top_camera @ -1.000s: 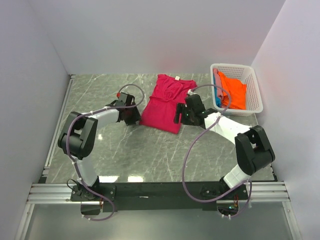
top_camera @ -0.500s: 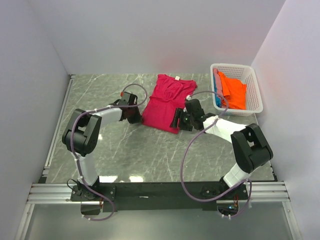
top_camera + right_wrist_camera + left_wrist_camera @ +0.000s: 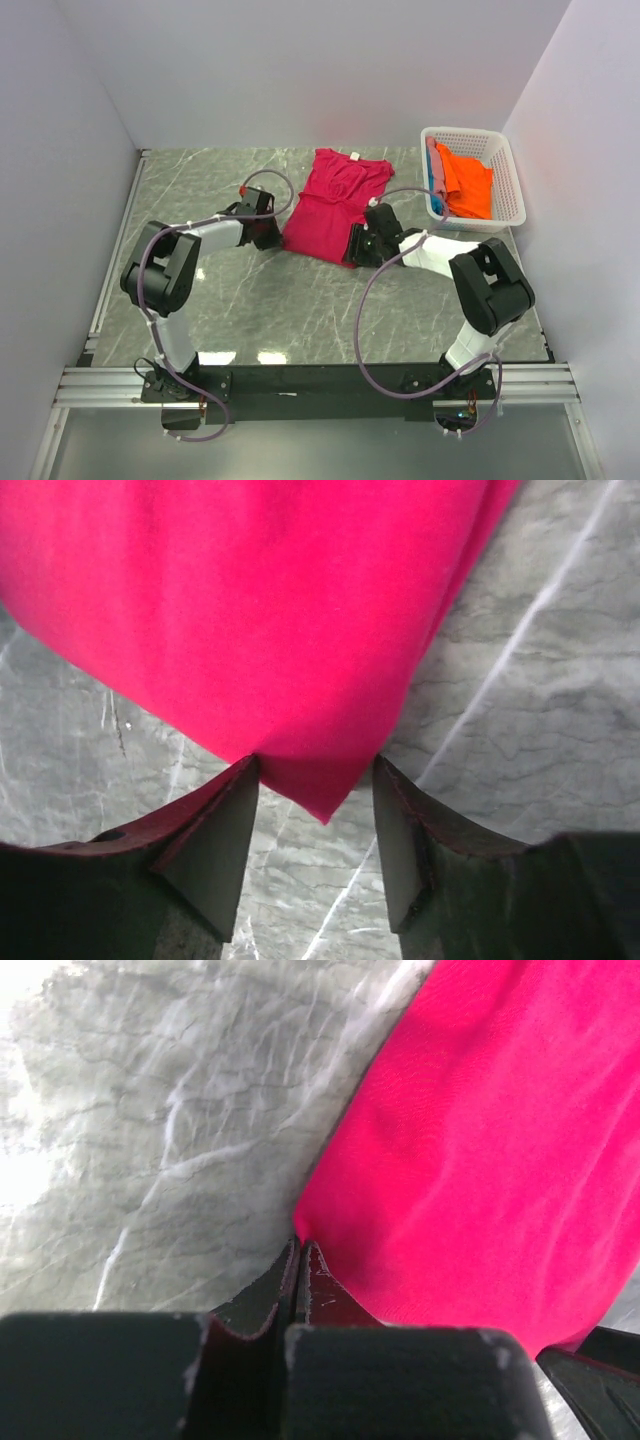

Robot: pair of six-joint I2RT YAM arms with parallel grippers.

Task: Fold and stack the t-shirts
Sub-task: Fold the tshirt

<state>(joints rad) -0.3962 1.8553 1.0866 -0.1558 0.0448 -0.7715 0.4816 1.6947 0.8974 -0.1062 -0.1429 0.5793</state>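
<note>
Between right claw [image 3: 315,780] fingers, crimson-pink t-shirt [image 3: 250,610] corner.

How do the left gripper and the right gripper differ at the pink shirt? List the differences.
The left gripper is fully shut; the right gripper is open. The left gripper appears to pinch a corner of the crimson-pink t-shirt; the right gripper only straddles another corner, unclamped. Both sit at the t-shirt's near hem, on opposite sides.

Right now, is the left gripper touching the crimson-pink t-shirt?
Touching. The left wrist view shows the left gripper shut right on the corner of the crimson-pink t-shirt, with no table visible between them.
</note>
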